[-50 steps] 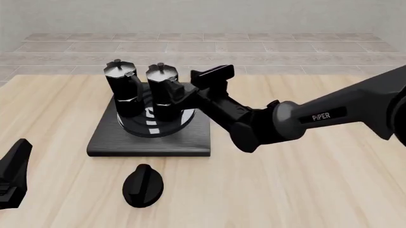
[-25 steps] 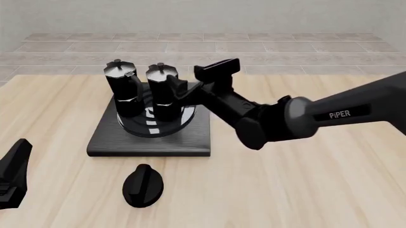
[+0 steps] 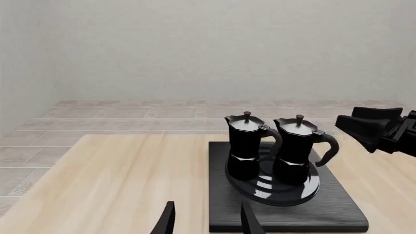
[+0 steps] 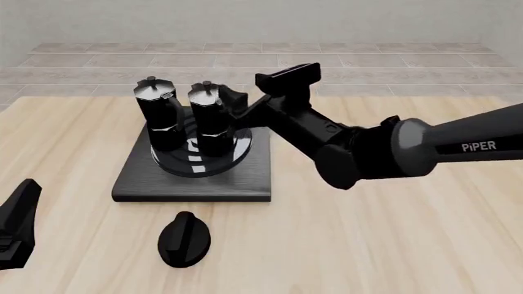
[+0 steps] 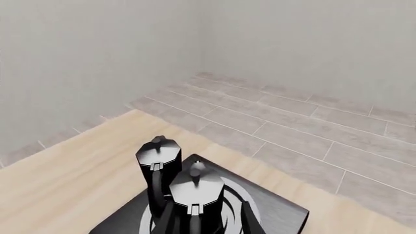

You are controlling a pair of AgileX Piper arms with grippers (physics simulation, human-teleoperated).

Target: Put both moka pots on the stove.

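Two black moka pots stand upright side by side on the stove's burner rings: the left pot and the right pot. The stove is a flat black slab on the wooden table. My right gripper is open and empty, just right of the right pot's top, by its handle. In the right wrist view its fingers frame the nearer pot from above. My left gripper hangs open and empty at the front left, far from the stove. In the left wrist view both pots show ahead.
A low black oval knob lies on the table in front of the stove. The right arm stretches across the table from the right toward the pots and also shows in the left wrist view. A tiled floor lies beyond the table's far edge.
My right gripper has let go of the right pot's handle and risen up and back to the right. Both pots stay upright on the stove. The left arm has not moved.
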